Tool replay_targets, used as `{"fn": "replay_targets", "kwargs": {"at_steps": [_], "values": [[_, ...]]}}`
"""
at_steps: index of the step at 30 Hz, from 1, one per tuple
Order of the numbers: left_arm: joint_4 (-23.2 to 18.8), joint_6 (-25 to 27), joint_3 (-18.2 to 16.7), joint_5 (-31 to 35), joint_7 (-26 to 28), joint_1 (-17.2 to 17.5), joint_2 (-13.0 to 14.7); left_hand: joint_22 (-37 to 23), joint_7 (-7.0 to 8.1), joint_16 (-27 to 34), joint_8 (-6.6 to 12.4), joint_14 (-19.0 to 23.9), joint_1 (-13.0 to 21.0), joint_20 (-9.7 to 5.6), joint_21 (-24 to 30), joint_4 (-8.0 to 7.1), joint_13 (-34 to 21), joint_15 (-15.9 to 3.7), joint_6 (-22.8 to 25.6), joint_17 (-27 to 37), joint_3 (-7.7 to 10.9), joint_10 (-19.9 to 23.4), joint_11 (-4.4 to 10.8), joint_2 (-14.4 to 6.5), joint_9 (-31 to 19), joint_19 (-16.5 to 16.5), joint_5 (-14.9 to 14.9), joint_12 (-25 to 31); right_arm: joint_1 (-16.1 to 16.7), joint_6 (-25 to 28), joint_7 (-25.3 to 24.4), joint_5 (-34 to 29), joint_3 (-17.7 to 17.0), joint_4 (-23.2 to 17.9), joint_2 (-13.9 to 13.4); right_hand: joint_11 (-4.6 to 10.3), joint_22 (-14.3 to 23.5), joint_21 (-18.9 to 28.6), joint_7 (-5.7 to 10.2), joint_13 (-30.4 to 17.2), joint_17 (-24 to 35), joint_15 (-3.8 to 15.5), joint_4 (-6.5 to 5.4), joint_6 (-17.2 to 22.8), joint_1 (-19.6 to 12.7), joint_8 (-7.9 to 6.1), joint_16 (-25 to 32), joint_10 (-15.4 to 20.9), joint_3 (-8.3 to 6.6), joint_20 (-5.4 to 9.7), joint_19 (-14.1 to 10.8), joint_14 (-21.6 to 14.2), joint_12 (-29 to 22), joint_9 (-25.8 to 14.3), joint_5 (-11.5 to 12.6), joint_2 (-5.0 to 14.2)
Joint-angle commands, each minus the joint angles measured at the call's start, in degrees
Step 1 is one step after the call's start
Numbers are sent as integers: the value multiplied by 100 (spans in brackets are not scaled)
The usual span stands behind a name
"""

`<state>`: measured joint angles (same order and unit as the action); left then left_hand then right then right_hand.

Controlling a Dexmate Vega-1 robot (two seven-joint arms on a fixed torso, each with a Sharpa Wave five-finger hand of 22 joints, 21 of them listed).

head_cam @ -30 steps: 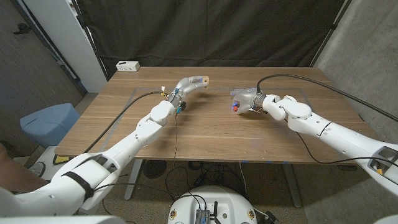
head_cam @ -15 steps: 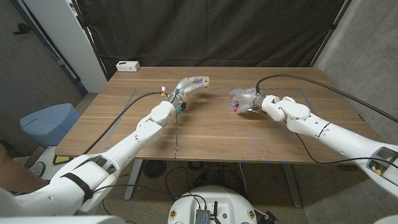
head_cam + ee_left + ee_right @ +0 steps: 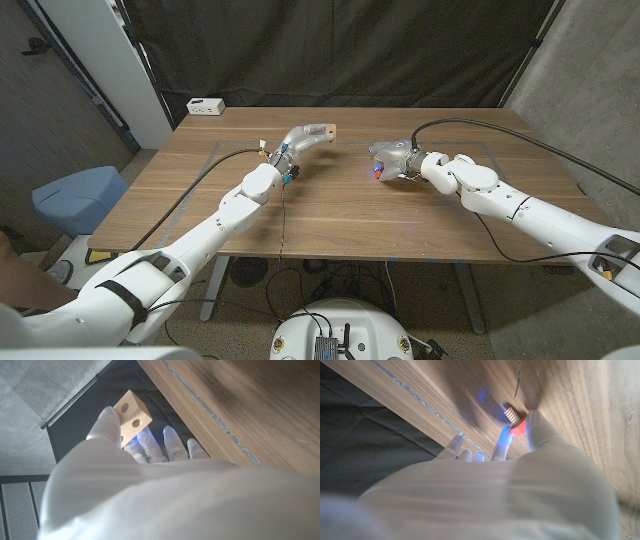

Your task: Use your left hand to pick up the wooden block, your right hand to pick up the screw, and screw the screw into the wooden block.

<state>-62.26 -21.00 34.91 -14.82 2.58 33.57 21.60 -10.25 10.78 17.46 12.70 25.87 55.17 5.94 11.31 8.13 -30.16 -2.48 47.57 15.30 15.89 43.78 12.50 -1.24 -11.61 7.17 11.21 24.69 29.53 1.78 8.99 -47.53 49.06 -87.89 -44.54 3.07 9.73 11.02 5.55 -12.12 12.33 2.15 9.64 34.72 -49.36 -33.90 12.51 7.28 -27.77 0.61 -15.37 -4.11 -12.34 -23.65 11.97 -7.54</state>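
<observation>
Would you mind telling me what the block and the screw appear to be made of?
The wooden block looks like pale, unfinished wood: matte, light tan, with drilled round holes. The screw seems to be wood or plastic: a beige ribbed thread on a glossy red head. Blur leaves that open.

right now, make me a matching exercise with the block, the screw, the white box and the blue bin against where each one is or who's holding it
Column one:
1. wooden block
2. screw
3. white box
4. blue bin

Column two:
A. on the floor beside the table, on the robot's left
B. held up in the left hand
C. at the table's far corner on the robot's left
D. pinched in the right hand, close over the tabletop

Pairs: 1-B, 2-D, 3-C, 4-A
</observation>
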Motion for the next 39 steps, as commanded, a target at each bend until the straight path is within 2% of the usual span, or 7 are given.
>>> {"fn": "replay_targets", "kwargs": {"at_steps": [1,39], "values": [[8,23,-7,3,10,0,-1,-28,11,34,43,-12,-4,-36,42,-11,-18,-696,34,29,2,54,1,-62,-5,-16,35,-8,52,-26,-31,-11,-23,-35,-45,12,13,38,16,-22,18,86,-3,113,-93,-86,31,101,-35,9,-80,-43,-30,-55,15,-10],[31,73,32,4,12,-11,-43,-29,-21,40,34,-12,-29,-30,46,-26,-49,-685,45,36,-27,77,-2,-142,-11,-25,52,-31,63,-14,-135,7,-30,11,-5,90,14,54,91,-26,50,182,-4,504,-221,-608,63,339,-129,56,-231,-220,-51,-375,36,16]]}}
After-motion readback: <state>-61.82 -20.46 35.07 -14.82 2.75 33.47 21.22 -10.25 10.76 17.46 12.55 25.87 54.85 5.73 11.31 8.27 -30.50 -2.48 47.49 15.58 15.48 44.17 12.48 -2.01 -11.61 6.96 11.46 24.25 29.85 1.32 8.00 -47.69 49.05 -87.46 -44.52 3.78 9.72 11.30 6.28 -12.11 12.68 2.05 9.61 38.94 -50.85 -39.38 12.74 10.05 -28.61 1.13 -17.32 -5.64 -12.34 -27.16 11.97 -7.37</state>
